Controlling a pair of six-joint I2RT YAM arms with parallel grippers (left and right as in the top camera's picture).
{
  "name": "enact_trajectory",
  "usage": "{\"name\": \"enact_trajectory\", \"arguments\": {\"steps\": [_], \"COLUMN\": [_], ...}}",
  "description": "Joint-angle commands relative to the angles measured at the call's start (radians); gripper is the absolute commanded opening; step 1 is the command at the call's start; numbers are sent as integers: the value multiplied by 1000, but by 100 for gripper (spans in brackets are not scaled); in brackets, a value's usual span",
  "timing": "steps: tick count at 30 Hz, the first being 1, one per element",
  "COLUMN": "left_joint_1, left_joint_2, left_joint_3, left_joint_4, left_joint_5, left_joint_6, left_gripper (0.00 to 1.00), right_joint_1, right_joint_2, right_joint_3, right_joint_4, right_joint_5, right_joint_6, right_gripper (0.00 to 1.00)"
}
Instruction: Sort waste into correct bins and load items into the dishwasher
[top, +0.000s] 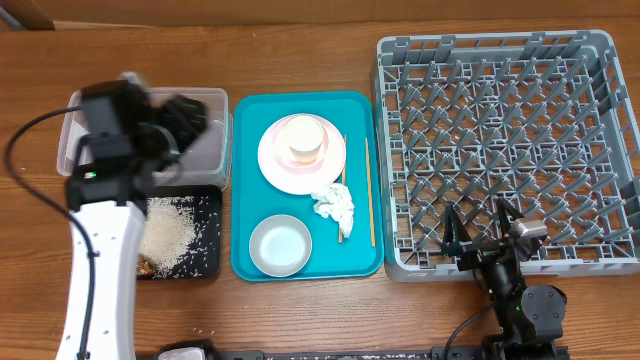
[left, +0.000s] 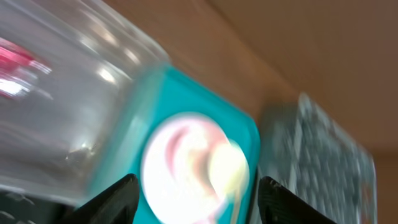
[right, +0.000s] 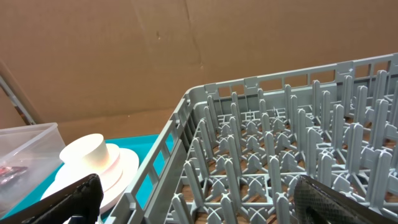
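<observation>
Rack (top: 480, 45) on wooden table (top: 300, 310); cardboard (right: 124, 50) behind.

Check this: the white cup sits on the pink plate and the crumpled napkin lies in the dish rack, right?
No. The cup sits on the plate, but the overhead view shows the napkin on the teal tray, not in the dish rack.

A robotics lab is indicated: a wooden surface (top: 300, 310) is backed by plain cardboard (right: 155, 56), and a white robot arm (top: 100, 260) and a black robot arm (top: 525, 305) are mounted at it.
</observation>
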Motion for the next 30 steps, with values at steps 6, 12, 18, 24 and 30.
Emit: {"name": "enact_trajectory", "arguments": {"steps": [6,12,18,24,30], "left_joint_1": [-411,-650,-808,-831,-831], "left_joint_2": [31,109,266,385,453], "left_joint_3": [21,21,21,21,21], "left_joint_4": [-130,-72,34,61,65], "left_joint_5": [-156,-390,-677,-690,-657], "left_joint_6": [75,87,122,164,164], "left_gripper": [64,64,66,66,65], "right_joint_1": [5,5,5,5,5], "right_joint_2": [-12,-12,-12,-12,-12], "right_joint_3": [-10,-10,-10,-10,-10], "right_joint_4": [4,5,5,4,4], "right_joint_5": [10,10,10,10,10], "right_joint_6": [-3,-3,-3,-3,-3], "right_gripper": [100,100,100,100,100]}}
